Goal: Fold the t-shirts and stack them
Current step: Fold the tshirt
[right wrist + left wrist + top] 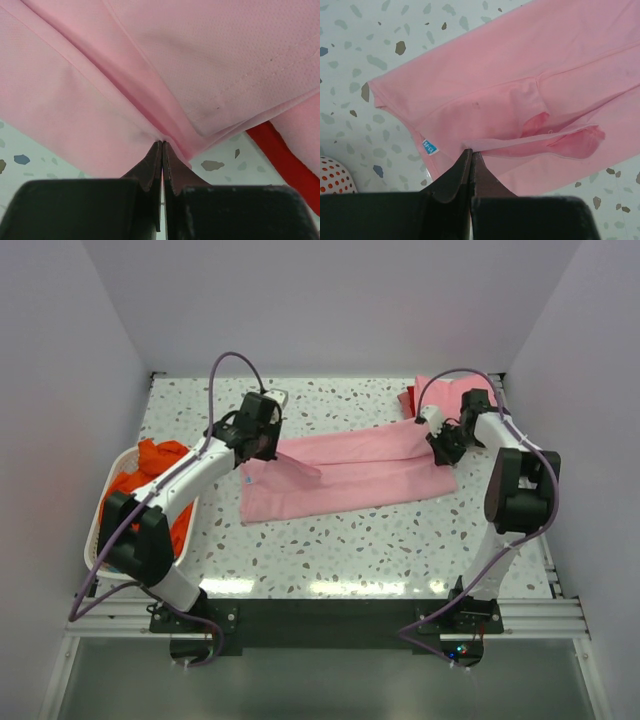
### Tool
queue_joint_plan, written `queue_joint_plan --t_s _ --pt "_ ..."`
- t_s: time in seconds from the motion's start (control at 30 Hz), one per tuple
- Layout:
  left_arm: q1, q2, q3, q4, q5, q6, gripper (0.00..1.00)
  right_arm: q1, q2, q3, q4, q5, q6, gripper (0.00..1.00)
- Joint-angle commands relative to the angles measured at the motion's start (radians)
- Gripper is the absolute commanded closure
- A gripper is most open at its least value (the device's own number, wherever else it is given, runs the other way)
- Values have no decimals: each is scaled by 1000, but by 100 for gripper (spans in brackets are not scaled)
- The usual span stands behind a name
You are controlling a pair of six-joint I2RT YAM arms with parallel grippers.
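Note:
A light pink t-shirt lies stretched across the middle of the table, folded lengthwise. My left gripper is shut on its upper edge at the left end; the left wrist view shows the fold pinched at my fingertips, with a small blue-and-white label beside them. My right gripper is shut on the shirt's right end. A red t-shirt peeks out at the back right under another pink one. Orange t-shirts lie in the basket.
A white slotted laundry basket stands at the table's left edge, its rim showing in the left wrist view. White walls close in the left, back and right. A red strip of cloth lies right of my right fingers.

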Motion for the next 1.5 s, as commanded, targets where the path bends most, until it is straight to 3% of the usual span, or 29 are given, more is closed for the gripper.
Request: queue_joint_plan --t_s 0.0,0.77,0.87,0.9,0.97,1.0,1.03,1.13,1.2,1.33,1.4,1.47 --pt "20 5 43 8 -13 11 100 12 11 37 31 19 31 100" --pt "66 251 228 -32 -10 51 100 12 28 33 59 60 68 100" --pt "85 309 256 -46 2 45 100 12 9 26 77 62 92 85" --pt "88 324 265 -51 1 40 86 12 0 21 90 62 101 81" --pt "92 358 297 -63 -1 29 68 10 -35 4 99 66 129 72" --pt "92 363 308 -63 -21 26 54 10 -55 -3 114 73 141 71" --pt "94 363 320 -67 -35 17 48 10 -72 -12 119 76 160 71" --pt "103 282 334 -54 -62 -1 40 9 -194 -74 122 62 163 68" --pt "103 201 288 -25 -40 -4 39 10 -236 -118 44 -50 75 67" --pt "103 -121 -8 81 100 -69 38 76 -307 -228 -188 -291 -208 66" --pt "103 -254 -179 101 201 -148 39 168 -346 -301 -182 -332 -286 54" --pt "103 -329 -282 81 237 -213 39 239 -376 -402 -104 -306 -265 48"
